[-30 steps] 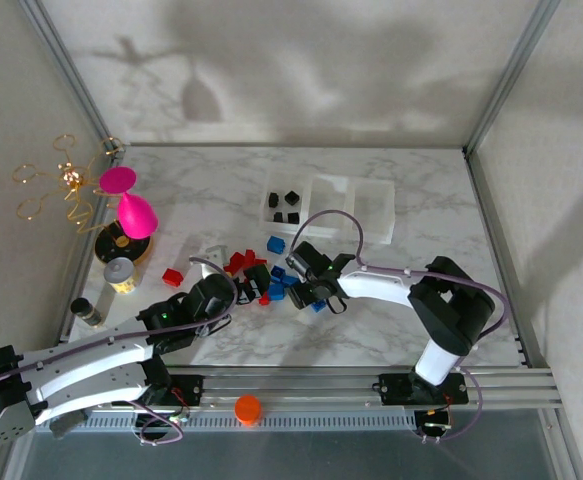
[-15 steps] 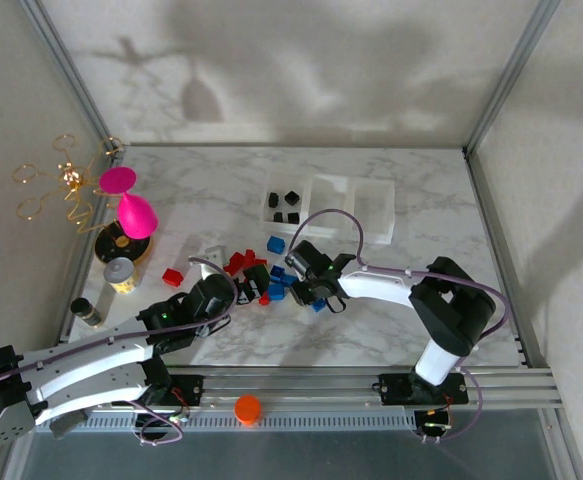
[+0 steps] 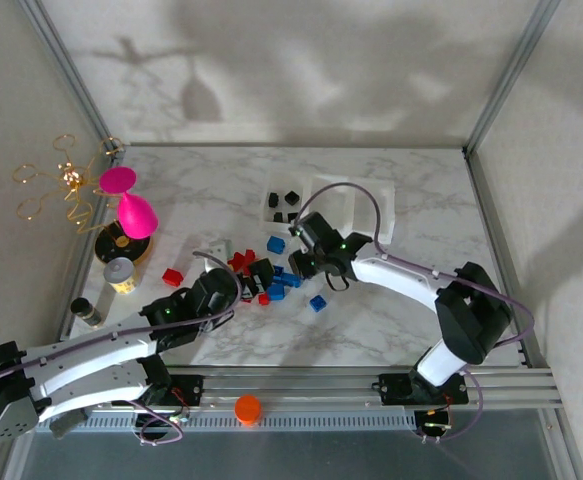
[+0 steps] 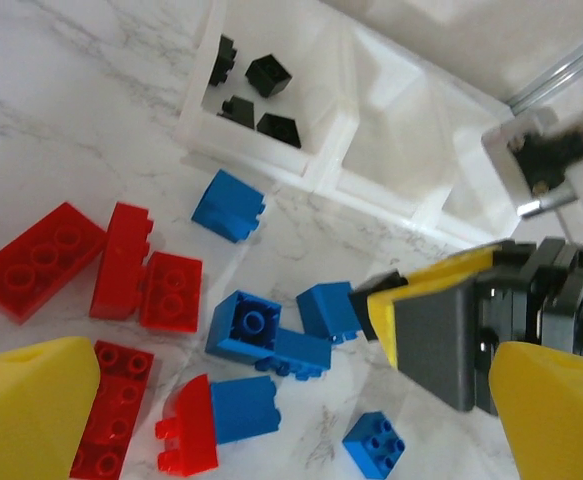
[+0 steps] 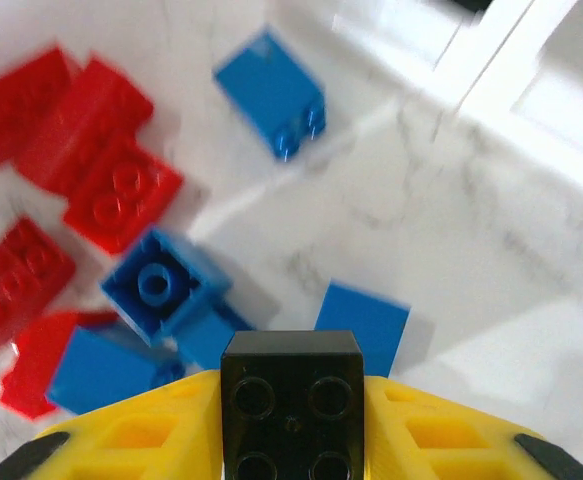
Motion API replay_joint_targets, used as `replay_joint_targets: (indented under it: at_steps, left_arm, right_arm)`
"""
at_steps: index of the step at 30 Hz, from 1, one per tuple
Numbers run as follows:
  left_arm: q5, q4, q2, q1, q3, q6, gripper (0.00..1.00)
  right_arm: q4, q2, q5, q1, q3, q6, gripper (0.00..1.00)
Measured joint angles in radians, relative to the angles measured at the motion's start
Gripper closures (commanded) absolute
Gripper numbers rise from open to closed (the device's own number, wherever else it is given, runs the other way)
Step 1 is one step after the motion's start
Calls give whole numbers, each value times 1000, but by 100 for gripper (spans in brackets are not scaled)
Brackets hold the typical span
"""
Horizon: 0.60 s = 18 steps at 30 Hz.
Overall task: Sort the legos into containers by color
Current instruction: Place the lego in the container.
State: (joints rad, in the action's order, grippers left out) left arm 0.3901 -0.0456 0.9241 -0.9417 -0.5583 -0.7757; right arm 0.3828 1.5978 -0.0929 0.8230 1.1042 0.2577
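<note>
My right gripper (image 5: 291,425) is shut on a black lego (image 5: 291,400) and hangs above the pile of red and blue legos (image 3: 266,278); from above, that gripper (image 3: 303,264) is just near of the containers. My left gripper (image 4: 291,420) is open over the pile, with a blue lego (image 4: 251,325), a lone blue lego (image 4: 376,441) and a red lego (image 4: 36,262) below it. The three translucent trays (image 3: 336,200) stand in a row at the far side. The left tray (image 4: 196,125) holds several black legos (image 4: 268,75); the middle tray (image 4: 391,150) looks bare.
A pink goblet ornament (image 3: 131,207) and gold wire (image 3: 56,185) stand at the far left, with a grey canister (image 3: 119,272) and a small dark cylinder (image 3: 87,311) near them. An orange cap (image 3: 247,407) lies on the front rail. Metal frame posts line both sides.
My right gripper has lifted and swung toward the trays with the black lego, leaving one blue lego alone on the table. My left gripper has barely moved over the pile.
</note>
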Motion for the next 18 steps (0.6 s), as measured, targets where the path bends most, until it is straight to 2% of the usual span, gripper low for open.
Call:
replay_joint_targets:
  at_steps: [6,16,18]
  left_arm:
    - [-1,35,39,37,-14,20,0]
    - [-23,75,102,115,-39,27,0]
    - [-24,89,110,122,-40,27,0]
  right_arm:
    - [-46,115,-11,-49,173,-1,65]
    - [-96,418,-99,-124,472,-20,65]
    - [-95,475,-116,-136,536,-32,60]
